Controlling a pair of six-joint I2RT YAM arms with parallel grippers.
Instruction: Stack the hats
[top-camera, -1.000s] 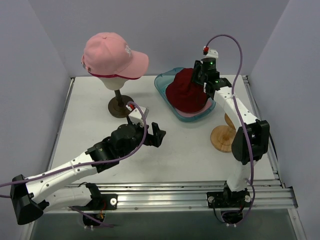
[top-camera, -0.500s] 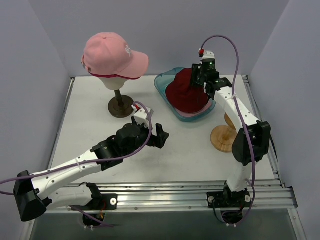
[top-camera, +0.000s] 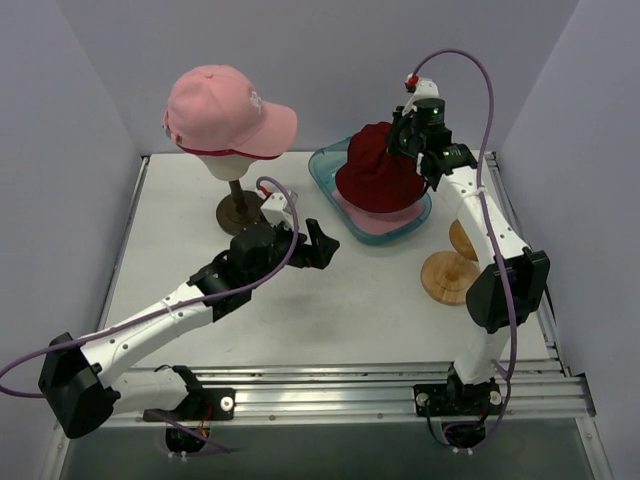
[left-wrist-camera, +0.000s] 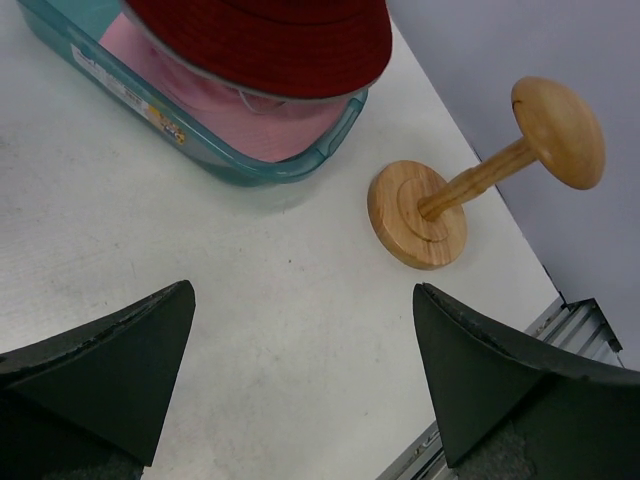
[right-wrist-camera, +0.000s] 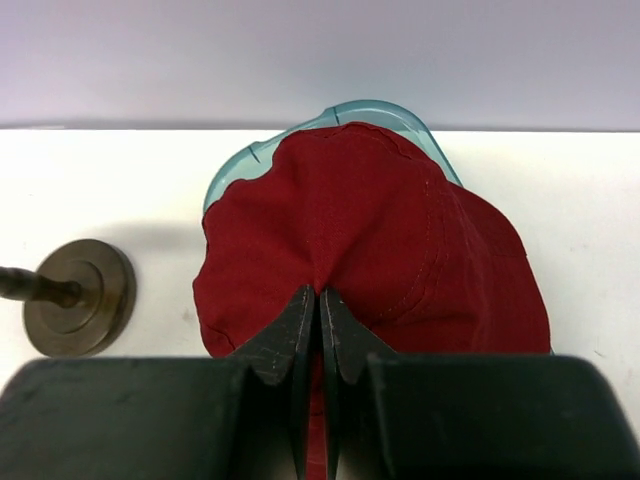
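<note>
Dark red hat (right-wrist-camera: 380, 230), a fold pinched between the tightly closed fingers of the right gripper (right-wrist-camera: 319, 300), hangs over the teal tray (top-camera: 322, 165) and the pale pink hat (left-wrist-camera: 270, 125) inside it. Left gripper (top-camera: 318, 245) spread wide, empty, above bare table (top-camera: 380, 300) near the tray's front wall. The pinch itself shows only in the right wrist view; the pink cap (top-camera: 225, 110), far left, only from above
</note>
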